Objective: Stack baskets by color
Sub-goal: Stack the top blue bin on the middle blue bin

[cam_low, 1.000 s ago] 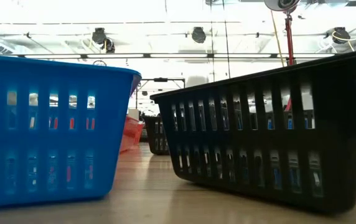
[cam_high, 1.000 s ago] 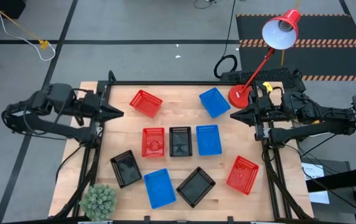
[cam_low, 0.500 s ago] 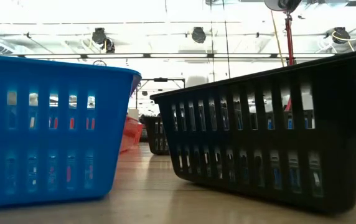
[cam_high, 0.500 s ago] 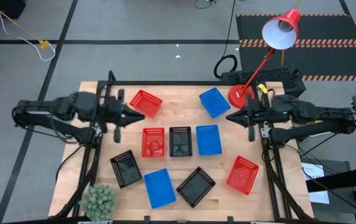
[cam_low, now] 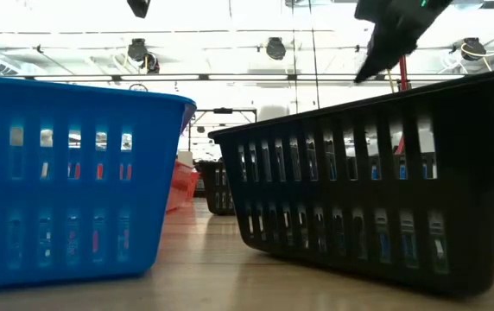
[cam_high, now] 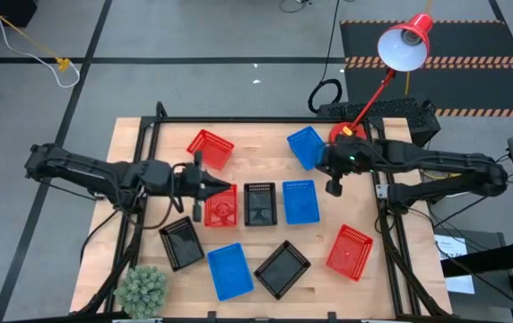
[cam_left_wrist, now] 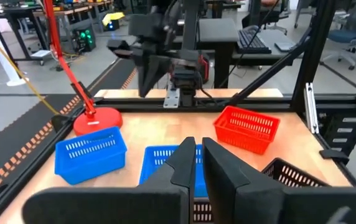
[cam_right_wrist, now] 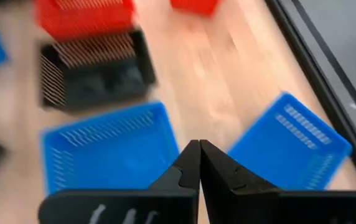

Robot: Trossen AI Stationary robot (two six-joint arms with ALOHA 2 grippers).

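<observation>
The wooden table (cam_high: 265, 148) carries nine mesh baskets, none stacked on another. Three sit side by side in a middle row: a red basket (cam_high: 221, 205), a black basket (cam_high: 260, 204) and a blue basket (cam_high: 299, 201). Toward the far edge lie a second red basket (cam_high: 210, 148) and a second blue basket (cam_high: 308, 146). Along the near edge are a tilted black basket (cam_high: 181, 242), a blue one (cam_high: 230, 270), another black one (cam_high: 282, 268) and a red one (cam_high: 350, 252) near the right side. A red desk lamp (cam_high: 404, 43) rises from its round base at the far right corner, and a small green plant (cam_high: 142, 289) stands at the near left corner.

The left gripper (cam_high: 224, 188) reaches in above the middle red basket's left edge, its fingers nearly together and holding nothing. The right gripper (cam_high: 322, 163) hangs beside the far blue basket, its fingers pressed together and empty.
</observation>
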